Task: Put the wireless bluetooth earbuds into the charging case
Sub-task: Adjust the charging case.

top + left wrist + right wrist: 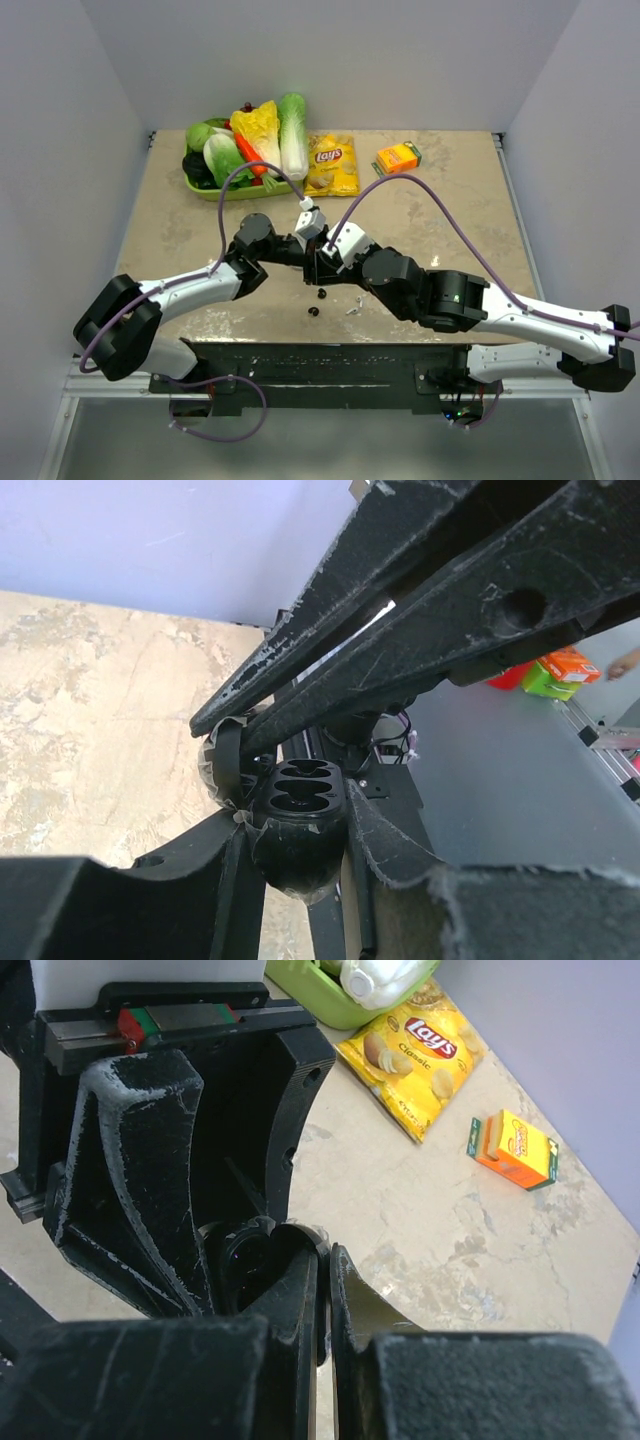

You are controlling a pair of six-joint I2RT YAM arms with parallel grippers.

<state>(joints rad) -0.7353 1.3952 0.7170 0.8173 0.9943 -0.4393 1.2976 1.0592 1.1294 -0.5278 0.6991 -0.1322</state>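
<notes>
1. Table (450, 230): mottled beige, stone-look surface.
2. Nearer earbud (313, 312) and farther earbud (322, 294): tiny rounded black pieces lying loose on the table near its front edge, just apart from each other and outside the case. A thin white scrap (353, 306) lies to their right.
3. Left gripper (295, 825): scuffed black jaws clamped on the sides of the charging case (300, 792), a glossy black rounded shell with two empty contoured wells facing up. Its lid (225, 765) stands open at the left.
4. Right gripper (323, 1260): jaws together, only a thin slit between them, tips at the case lid. Whether they pinch the lid cannot be told.
5. Far zone: crinkled yellow Lay's chip bag (333, 164), small orange carton (397, 158) to its right, green tray (215, 190) of toy vegetables (292, 135) to its left.
</notes>
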